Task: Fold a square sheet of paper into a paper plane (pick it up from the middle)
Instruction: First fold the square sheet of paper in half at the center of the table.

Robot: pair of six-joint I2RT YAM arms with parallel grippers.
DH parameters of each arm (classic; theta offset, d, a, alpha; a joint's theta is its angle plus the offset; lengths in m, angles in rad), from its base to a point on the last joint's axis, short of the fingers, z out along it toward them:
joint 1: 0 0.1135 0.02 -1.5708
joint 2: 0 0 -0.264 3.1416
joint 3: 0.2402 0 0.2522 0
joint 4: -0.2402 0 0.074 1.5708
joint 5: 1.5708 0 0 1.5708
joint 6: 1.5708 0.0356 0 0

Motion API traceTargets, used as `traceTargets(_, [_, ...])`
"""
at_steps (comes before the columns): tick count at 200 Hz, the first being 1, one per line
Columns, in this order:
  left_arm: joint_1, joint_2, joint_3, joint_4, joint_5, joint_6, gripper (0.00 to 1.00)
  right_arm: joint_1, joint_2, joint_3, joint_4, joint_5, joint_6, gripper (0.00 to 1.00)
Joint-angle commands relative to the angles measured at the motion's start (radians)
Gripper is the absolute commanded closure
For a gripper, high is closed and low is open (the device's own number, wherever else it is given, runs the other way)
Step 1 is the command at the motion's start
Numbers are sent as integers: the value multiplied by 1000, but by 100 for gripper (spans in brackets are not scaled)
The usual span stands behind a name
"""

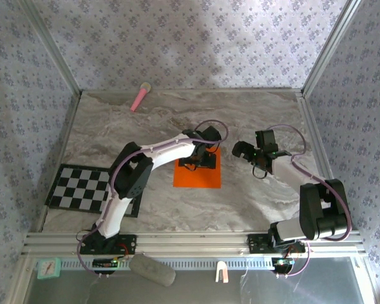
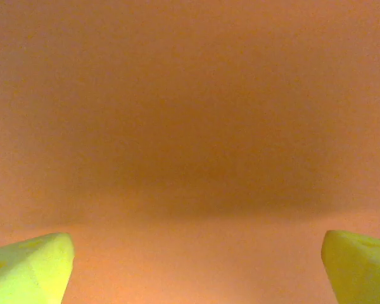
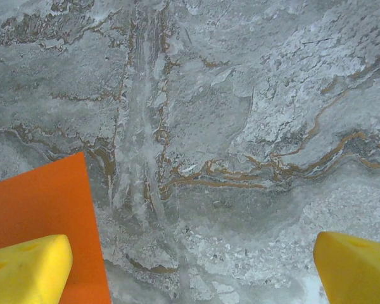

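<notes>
Left claw [image 2: 195,269] (jaws wide) close over flat orange paper [image 2: 190,95]

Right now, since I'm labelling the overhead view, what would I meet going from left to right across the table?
checkered mat → pink stick → square sheet of paper → right gripper

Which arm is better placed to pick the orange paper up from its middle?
Left, probably: the left arm holds its open jaws directly over the middle of the paper, while the right arm has its open jaws beside the sheet, over bare table.
</notes>
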Motion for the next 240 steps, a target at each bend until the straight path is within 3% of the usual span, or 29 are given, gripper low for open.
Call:
traceTargets(1, [0,38,42,-83,-7,19,0,-7,15,-10,9,-24,25,0])
traceTargets(48, [0,21,-75,-79,54,25,0,-11,25,-7,2,-28,24,0])
traceTargets(99, [0,-107,-280,-48,136,37,1,-13,26,-1,-3,-26,50,0])
traceTargets(152, [0,-131,-176,-87,107,30,1,-12,26,9,-5,-33,57,0])
traceTargets(240, [-6,-85,-176,-61,108,-40,3,-18,29,-4,-10,-31,53,0])
